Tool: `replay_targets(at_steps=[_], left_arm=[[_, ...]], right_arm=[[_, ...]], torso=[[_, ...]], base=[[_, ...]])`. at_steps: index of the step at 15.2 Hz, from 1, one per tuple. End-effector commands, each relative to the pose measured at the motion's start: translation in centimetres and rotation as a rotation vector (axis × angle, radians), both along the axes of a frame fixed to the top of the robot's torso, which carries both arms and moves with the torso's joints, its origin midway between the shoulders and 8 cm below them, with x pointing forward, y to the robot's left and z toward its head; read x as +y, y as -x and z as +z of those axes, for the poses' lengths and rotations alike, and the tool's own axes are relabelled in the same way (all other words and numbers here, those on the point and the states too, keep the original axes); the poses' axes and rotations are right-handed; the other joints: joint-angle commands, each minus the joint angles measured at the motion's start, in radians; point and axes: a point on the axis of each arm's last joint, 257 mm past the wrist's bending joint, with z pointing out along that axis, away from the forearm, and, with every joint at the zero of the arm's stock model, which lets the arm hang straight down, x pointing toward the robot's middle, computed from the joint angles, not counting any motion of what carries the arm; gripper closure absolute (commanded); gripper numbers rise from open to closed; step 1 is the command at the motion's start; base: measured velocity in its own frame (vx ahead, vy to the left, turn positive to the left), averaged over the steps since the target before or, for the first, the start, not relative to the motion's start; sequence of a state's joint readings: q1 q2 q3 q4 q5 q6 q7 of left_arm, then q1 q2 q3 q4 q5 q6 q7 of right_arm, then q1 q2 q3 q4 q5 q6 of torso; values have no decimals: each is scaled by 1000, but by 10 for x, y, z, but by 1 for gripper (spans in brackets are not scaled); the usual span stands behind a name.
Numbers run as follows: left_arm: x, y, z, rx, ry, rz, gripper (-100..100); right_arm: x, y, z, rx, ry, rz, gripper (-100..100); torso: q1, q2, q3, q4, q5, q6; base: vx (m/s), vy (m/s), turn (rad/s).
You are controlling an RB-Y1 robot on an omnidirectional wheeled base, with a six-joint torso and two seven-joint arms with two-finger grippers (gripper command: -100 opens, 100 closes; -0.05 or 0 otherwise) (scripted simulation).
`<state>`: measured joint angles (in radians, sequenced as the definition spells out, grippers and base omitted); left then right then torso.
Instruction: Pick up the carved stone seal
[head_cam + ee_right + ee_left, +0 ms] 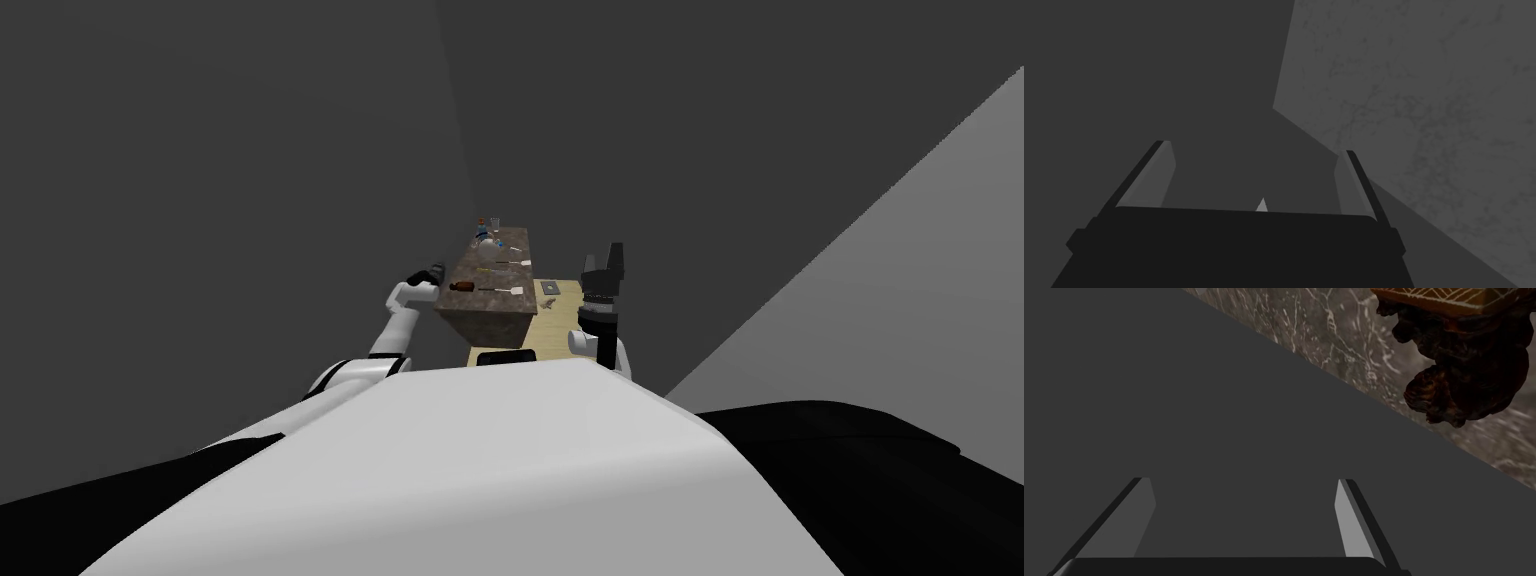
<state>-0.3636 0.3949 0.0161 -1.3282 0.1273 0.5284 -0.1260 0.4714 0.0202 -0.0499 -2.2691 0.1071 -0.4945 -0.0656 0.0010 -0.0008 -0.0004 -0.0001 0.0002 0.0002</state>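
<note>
Head view: a stone-topped block (497, 296) with a veined brown-grey top stands at 12 o'clock. A pale wooden table (560, 322) touches its 4 o'clock side. The carved stone seal (462, 287), a small reddish-brown lump, lies on the block's top toward the 8 o'clock corner, near the edge. White-headed utensils (515, 291) lie at the seal's 3 o'clock, and a rounded pale object (487, 243) sits toward the far end at 12 o'clock. The left gripper (431, 274) hangs at the block's 9 o'clock, just off its edge and near the seal. The right gripper (606, 262) is raised at the block's 3 o'clock, above the wooden table, fingers pointing up.

Left wrist view: the left gripper (1242, 482) has its two fingers spread wide with nothing between them, and a flat dark grey surface lies behind them. The seal (1464, 373) is dark, knobbly and carved, with an orange-brown patterned base. It rests on the veined stone top (1344, 343), beyond the fingertips at about 2 o'clock from the gripper, apart from both fingers.

Right wrist view: the right gripper (1256, 147) also stands wide and holds nothing.
</note>
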Motion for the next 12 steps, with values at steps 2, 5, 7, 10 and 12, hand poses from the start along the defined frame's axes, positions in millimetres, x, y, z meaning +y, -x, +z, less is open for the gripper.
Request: replay_targets(at_steps=[2, 5, 7, 10, 12], left_arm=[[6, -1, -15, 73, 3, 21, -100], [10, -4, -26, 146, 10, 39, -100], [10, -9, -28, 192, 17, 48, -100], [10, -10, -34, 261, 26, 60, -100], [9, -11, -37, 304, 35, 65, -100]], right_arm=[[0, 0, 0, 0, 0, 0, 0], [0, 0, 0, 0, 0, 0, 0], [0, 0, 0, 0, 0, 0, 0], [0, 0, 0, 0, 0, 0, 0], [0, 0, 0, 0, 0, 0, 0]], torso=[[0, 0, 0, 0, 0, 0], [1, 0, 0, 0, 0, 0], [0, 0, 0, 0, 0, 0], [0, 0, 0, 0, 0, 0], [0, 0, 0, 0, 0, 0]], base=[[3, 17, -22], [6, 23, -19], [6, 22, -30], [6, 21, -21], [8, 21, -20]])
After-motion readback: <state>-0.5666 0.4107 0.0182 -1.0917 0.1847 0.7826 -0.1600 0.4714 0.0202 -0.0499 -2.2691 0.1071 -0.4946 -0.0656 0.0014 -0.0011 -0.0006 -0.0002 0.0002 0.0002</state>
